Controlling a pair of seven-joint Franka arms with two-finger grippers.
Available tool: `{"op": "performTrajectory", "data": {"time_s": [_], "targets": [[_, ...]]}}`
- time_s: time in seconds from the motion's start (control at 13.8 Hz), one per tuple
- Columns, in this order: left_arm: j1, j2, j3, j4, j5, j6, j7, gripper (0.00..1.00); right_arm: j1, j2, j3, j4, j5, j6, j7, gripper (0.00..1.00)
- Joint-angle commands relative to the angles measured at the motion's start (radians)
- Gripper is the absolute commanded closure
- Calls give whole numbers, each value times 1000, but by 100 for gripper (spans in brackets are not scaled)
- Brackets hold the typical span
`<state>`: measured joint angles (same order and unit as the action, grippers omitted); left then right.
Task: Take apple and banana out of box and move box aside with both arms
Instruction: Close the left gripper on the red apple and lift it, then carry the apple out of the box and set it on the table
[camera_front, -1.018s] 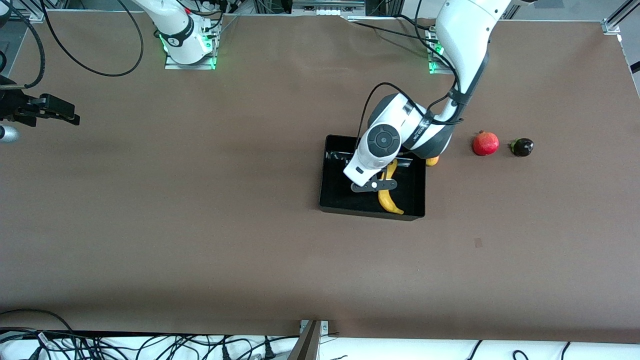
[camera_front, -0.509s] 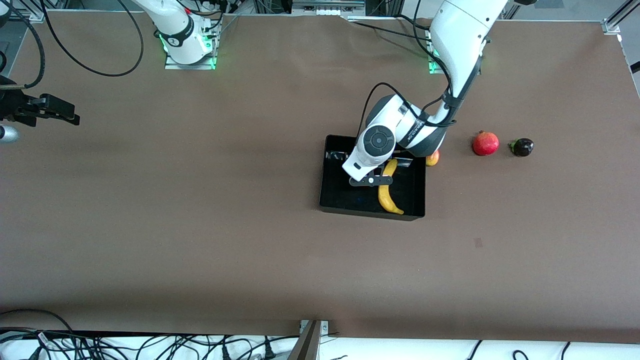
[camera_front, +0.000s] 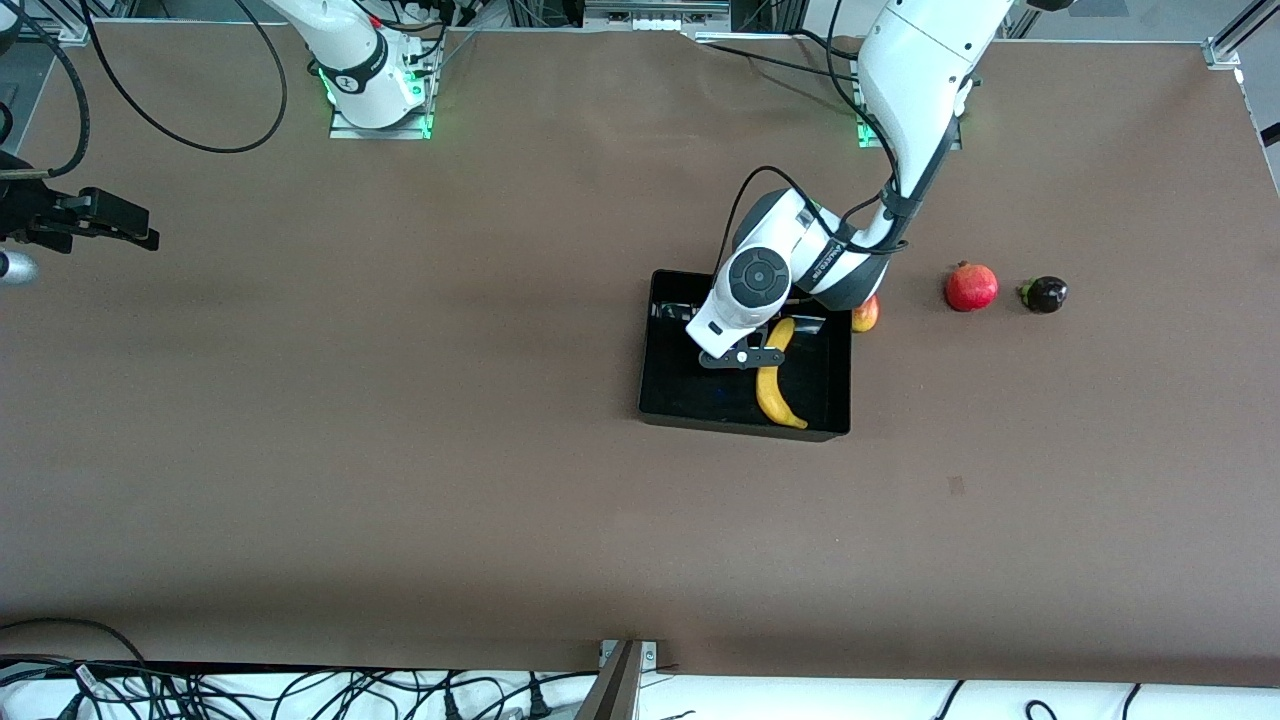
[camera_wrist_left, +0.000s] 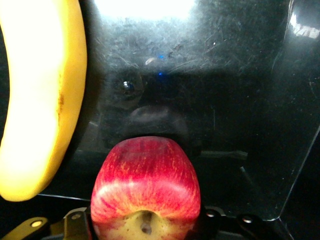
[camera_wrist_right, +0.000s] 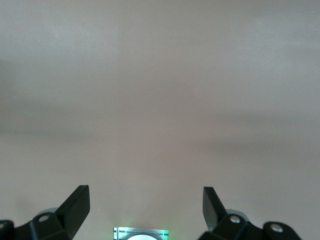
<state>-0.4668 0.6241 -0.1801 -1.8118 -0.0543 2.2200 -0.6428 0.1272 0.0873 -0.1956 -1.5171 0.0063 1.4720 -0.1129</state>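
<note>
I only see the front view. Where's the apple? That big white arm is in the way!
Observer: The left wrist view shows the apple in the box, right at the left claw.
Operator: Is it touching the banana?
Observer: No. The banana lies beside it, with a dark gap between them.
Operator: Is the other claw open?
Observer: Yes. The right claw is open, over the table.

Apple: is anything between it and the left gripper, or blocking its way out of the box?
Nothing visible. The apple sits right at the left gripper, inside the box. The banana lies beside it, not in between. Lifting it out only means clearing the low wall. A small fruit rests just outside, toward the left arm's end.
</note>
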Motion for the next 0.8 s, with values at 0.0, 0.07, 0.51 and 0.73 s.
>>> {"op": "performTrajectory", "data": {"time_s": [0.0, 0.07, 0.51, 0.73], "targets": [[10, -7, -21, -29, -19, 24, -3, 100, -3, 5, -2, 15, 9, -9, 12, 0], [13, -21, -21, -20, -19, 15, -20, 100, -3, 5, -2, 15, 9, -10, 12, 0], [178, -138, -24, 213, -47, -422, 82, 100, -3, 5, -2, 15, 9, -10, 10, 0], [334, -198, -24, 235, -41, -537, 286, 100, -3, 5, -2, 15, 9, -10, 12, 0]]}}
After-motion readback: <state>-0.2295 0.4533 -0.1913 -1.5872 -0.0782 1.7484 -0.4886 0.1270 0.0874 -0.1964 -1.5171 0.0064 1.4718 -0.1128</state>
